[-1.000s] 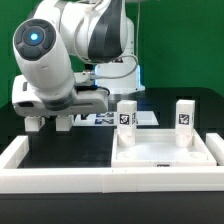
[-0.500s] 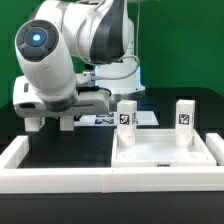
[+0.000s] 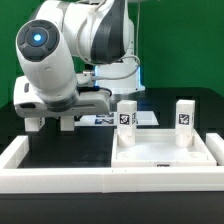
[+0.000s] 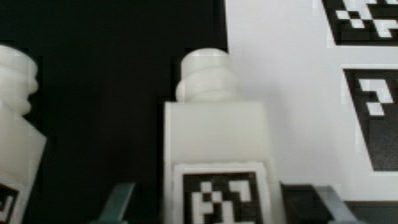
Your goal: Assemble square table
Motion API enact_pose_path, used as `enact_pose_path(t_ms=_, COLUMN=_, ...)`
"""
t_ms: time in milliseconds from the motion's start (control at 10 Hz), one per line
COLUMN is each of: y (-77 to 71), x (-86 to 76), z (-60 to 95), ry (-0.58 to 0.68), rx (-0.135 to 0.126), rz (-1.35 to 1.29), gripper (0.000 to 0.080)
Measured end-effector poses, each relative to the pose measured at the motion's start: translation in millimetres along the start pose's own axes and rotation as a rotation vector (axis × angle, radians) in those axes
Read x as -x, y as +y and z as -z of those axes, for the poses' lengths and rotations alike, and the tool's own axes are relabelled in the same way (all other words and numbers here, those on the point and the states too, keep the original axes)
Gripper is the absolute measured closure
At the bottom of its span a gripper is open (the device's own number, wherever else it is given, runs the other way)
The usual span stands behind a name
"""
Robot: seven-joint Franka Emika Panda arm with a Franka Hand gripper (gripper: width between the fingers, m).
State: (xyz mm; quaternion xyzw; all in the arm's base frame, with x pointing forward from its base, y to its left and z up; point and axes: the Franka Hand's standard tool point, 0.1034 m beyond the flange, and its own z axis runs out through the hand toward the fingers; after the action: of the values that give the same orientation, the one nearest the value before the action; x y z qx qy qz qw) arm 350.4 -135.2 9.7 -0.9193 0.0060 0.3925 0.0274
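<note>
Gripper jaws drawn in since the earlier frames, arm in nearly the same pose, gripper (image 4: 214,203) partly closed either side of a table leg (image 4: 217,125), actual pinch unclear, leg lying just beside the marker board (image 4: 288,70), long axis along the board's edge, knobbed tip pointing away from the gripper, second leg (image 4: 15,110) parallel, farther from the board

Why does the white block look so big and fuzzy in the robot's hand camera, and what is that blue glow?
Wrist view: the leg block sits very close to the lens, so it looms large and its tag looks soft. Exterior view: sharper; the blue glow is a light on the robot arm, and the white tray looks bright, with faint shadows.
</note>
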Motion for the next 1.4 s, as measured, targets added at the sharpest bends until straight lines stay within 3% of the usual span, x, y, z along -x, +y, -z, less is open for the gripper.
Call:
enact_pose_path(t_ms=100, y=-6.5, x=0.0, z=7.4, ry=0.017, rx=-0.021, rz=-0.006, gripper=0.0515)
enact_pose_path(t_ms=300, y=-17.7, x=6.2, z=24.3, ry=0.030, rx=-0.020, rz=0.007, gripper=0.0514)
enact_pose_path(t_ms=500, y=-25.5, x=16.5, z=59.4, ry=0.085, rx=-0.025, rz=0.030, gripper=0.0514)
enact_pose_path(t_ms=700, y=-26.1, x=16.8, z=58.0, ry=0.095, rx=-0.025, rz=0.032, gripper=0.0512)
enact_pose_path(t_ms=800, y=-24.4, x=7.1, z=62.9, ry=0.198, rx=-0.014, rz=0.039, gripper=0.0512)
enact_pose_path(t_ms=1000, y=-26.1, x=3.9, z=64.9, ry=0.315, rx=-0.010, rz=0.042, gripper=0.0512)
enact_pose_path(t_ms=1300, y=-28.7, x=-6.0, z=98.9, ry=0.496, rx=-0.012, rz=0.047, gripper=0.0512)
enact_pose_path(t_ms=1400, y=-27.8, x=-9.4, z=116.8, ry=0.564, rx=-0.021, rz=0.043, gripper=0.0512)
